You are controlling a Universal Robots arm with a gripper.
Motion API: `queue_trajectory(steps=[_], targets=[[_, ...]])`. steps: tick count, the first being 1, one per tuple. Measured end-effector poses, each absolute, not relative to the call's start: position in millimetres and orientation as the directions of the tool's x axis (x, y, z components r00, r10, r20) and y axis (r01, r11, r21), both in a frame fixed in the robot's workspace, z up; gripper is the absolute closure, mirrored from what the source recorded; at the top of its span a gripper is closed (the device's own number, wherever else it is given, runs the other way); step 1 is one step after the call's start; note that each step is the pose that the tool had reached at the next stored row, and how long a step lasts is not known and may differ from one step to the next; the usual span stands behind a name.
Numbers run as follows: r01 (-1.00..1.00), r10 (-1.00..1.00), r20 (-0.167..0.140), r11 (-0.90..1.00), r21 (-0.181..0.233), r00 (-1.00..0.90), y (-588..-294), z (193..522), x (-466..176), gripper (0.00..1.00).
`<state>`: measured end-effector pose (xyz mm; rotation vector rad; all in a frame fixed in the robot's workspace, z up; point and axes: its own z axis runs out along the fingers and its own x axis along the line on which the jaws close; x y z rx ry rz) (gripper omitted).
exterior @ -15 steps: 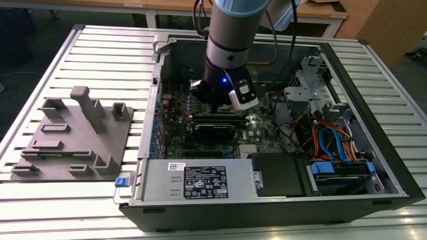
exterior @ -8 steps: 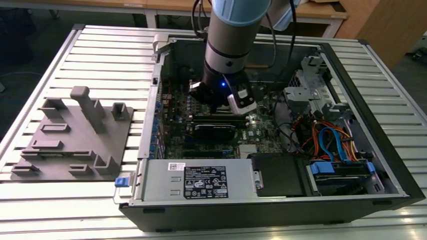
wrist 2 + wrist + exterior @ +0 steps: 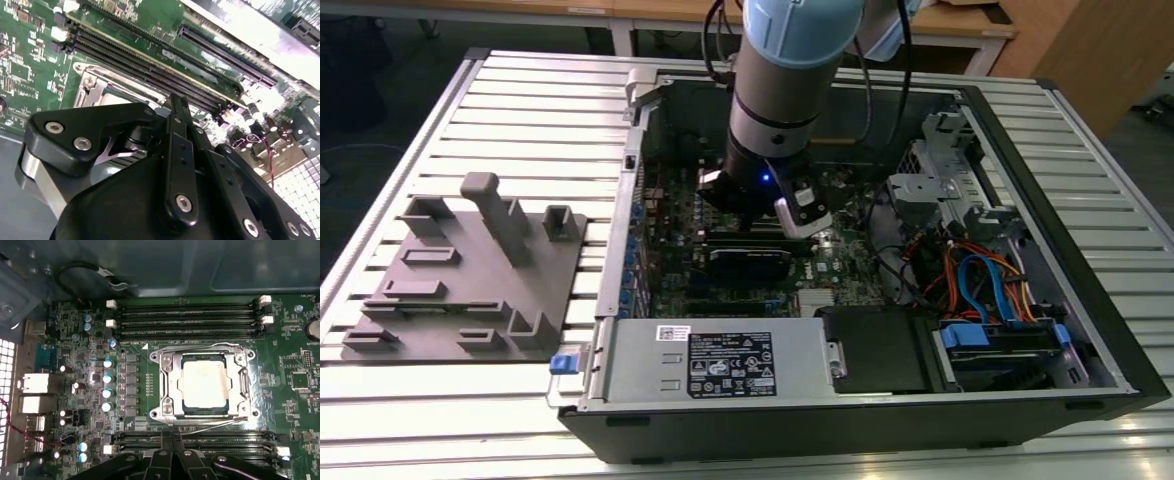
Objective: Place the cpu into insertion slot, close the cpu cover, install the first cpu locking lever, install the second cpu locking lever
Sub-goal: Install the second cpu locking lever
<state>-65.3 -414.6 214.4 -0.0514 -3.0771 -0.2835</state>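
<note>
In the first wrist view the cpu (image 3: 205,384), a dull silvery square, lies flat in the insertion slot (image 3: 206,410), whose dark rim shows around it. The cpu cover (image 3: 169,385), a silver frame, lies closed over the chip's edges. A thin wire locking lever (image 3: 205,345) runs along the frame's far side. A second lever (image 3: 210,425) slants along the side nearest my gripper (image 3: 173,436). The gripper's fingers stand close together, shut, just off that side with nothing seen between them. In the second wrist view the gripper (image 3: 176,100) hangs over a corner of the frame (image 3: 94,82). In the exterior view the gripper (image 3: 750,222) reaches down into the open computer case.
Long black memory slots (image 3: 190,320) flank the socket on both sides. Blue-topped capacitors (image 3: 107,385) stand beside it. Bundled cables (image 3: 974,280) and drive bays fill the case at the exterior view's right. A grey fixture (image 3: 467,270) sits on the table at the exterior view's left.
</note>
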Motion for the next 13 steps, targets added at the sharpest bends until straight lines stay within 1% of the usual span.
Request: queue_trajectory(steps=[4,13], targets=[[0.038,0.027,0.055,0.977,0.208,-0.998,-415.0,212.5,-65.9,0.9],[0.038,0.026,0.056,0.974,0.222,-0.998,-418.3,204.6,-70.7,0.9]])
